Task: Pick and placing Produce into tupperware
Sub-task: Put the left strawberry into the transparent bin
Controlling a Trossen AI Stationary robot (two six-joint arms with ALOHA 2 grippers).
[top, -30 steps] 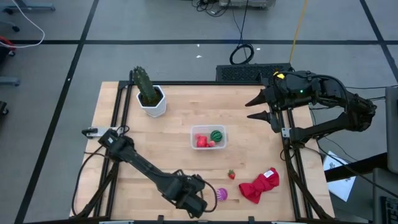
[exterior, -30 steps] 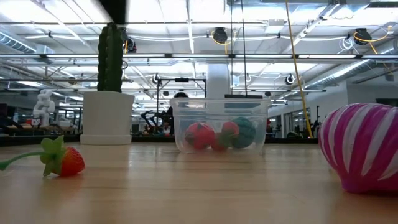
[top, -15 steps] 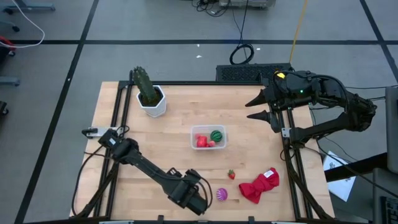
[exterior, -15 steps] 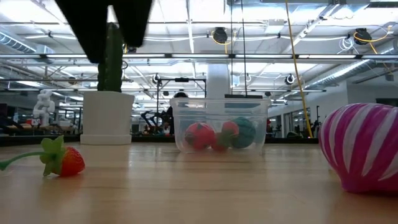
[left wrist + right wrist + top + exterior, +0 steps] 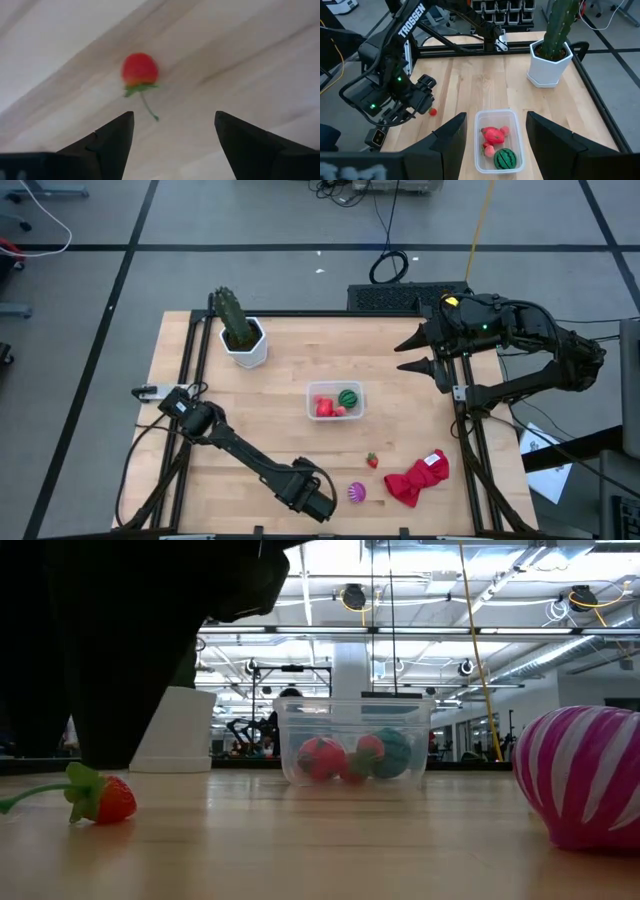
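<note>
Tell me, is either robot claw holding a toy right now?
No, nothing is held. The left gripper is open above the wood, aimed at a strawberry it has not reached. The right gripper waits open and empty by the table's edge.

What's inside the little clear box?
The clear tub holds a green striped ball, a red pepper-like piece and small pink bits. Anything beneath them is covered.
</note>
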